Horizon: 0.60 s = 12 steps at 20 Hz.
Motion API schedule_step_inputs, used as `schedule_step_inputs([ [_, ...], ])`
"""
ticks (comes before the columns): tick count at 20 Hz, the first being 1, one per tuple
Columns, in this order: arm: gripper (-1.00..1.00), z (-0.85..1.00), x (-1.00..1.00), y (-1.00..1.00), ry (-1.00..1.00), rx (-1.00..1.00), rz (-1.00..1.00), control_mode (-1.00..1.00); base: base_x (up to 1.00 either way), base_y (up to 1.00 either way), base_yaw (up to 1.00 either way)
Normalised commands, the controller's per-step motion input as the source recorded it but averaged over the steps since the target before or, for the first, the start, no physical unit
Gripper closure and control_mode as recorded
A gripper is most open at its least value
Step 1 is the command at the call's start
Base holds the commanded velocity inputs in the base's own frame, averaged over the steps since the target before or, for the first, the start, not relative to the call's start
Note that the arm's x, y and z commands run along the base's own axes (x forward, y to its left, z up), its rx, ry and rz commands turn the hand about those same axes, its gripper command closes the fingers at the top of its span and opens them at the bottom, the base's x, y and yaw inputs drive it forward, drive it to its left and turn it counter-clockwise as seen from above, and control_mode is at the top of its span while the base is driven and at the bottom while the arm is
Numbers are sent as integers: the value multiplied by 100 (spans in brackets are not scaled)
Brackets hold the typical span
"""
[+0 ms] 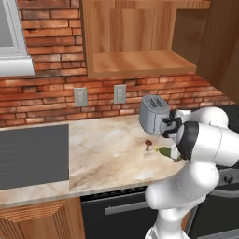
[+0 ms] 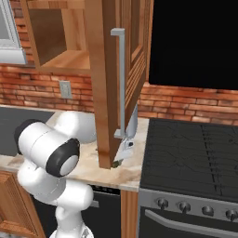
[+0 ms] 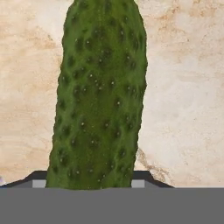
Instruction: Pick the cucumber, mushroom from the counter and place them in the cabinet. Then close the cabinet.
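One cucumber [image 3: 100,96] | between fingers [image 3: 141,180] | on counter [image 3: 183,87]

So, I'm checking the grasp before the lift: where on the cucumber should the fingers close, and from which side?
Across its middle, from straight above. The cucumber lies flat on the counter, long and round, so its narrow width fits between the fingers while its length would not. The hand view shows the gripper already straddling it that way, probably a sound hold.

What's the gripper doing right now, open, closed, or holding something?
Gripper: closed around the cucumber, which lies on the counter.
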Motion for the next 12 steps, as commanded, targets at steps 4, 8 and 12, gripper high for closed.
schedule_step_inputs([
  [4, 100, 89, -40, 4, -19, 0, 8, -100, 0, 0, 0],
  [8, 100, 100, -26, 41, -26, 0, 2, -100, 0, 0, 0],
  [12, 100, 100, -16, 66, -22, 0, 0, -100, 0, 0, 0],
])
